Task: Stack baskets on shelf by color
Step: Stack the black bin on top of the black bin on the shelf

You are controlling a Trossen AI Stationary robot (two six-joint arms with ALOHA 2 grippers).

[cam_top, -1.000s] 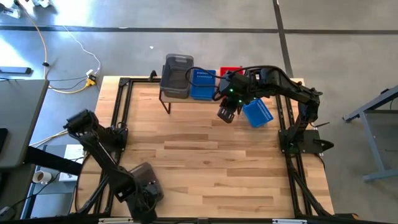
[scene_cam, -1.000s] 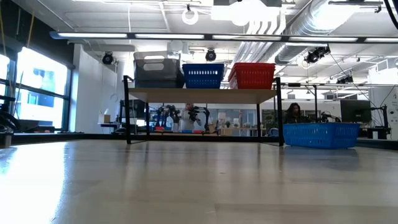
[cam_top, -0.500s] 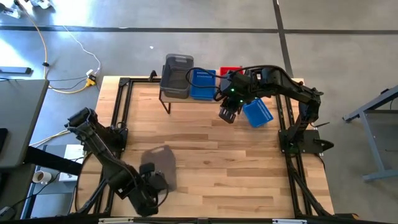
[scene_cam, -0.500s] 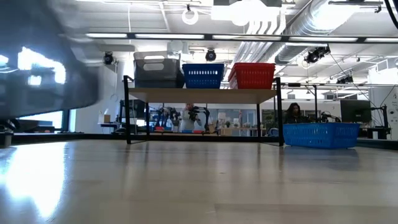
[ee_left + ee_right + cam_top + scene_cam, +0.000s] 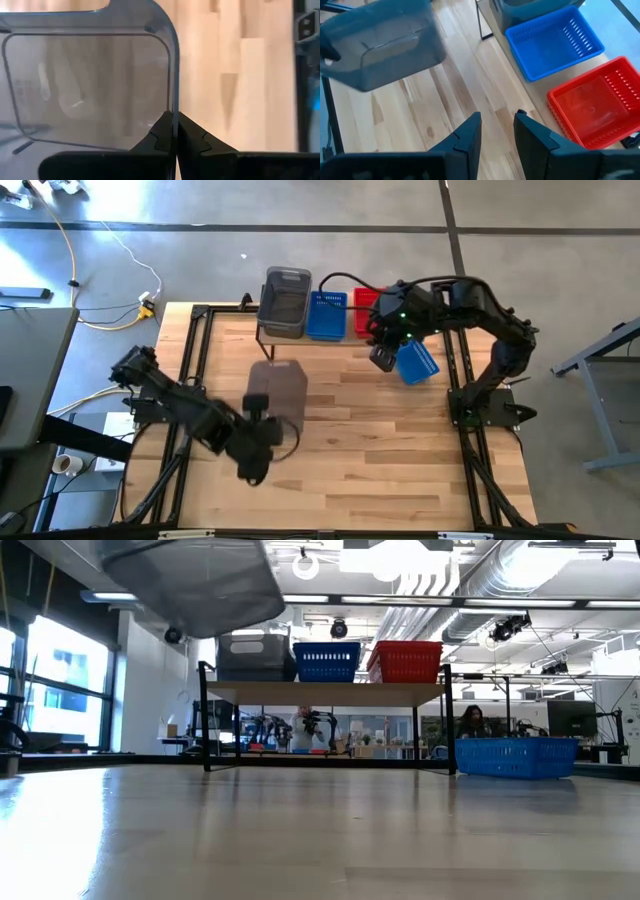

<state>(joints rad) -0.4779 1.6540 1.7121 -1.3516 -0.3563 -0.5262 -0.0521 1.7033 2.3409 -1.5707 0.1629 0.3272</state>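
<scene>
Since the earlier frame, the grey basket (image 5: 278,392) has travelled from the near left corner to mid-table, carried aloft by the left gripper (image 5: 173,136), whose fingers are pinched tight on its rim; from the table-level camera it hangs high in the air (image 5: 195,580), short of the shelf (image 5: 325,692). On that shelf (image 5: 268,336) sit a grey stack (image 5: 285,302), a blue stack (image 5: 327,314) and a red stack (image 5: 365,305) side by side. One blue basket (image 5: 416,362) lies on the tabletop (image 5: 360,450) just right of the shelf, not yet stacked. The right gripper (image 5: 496,131) has barely moved, hovering over the tabletop just in front of the shelf with its jaws parted and nothing between them. The step in hand looks like delivering this grey basket to the grey stack. The next move calls for carrying it further back, squaring it over the grey stack, then lowering until it nests before letting go; the loose blue basket would remain.
</scene>
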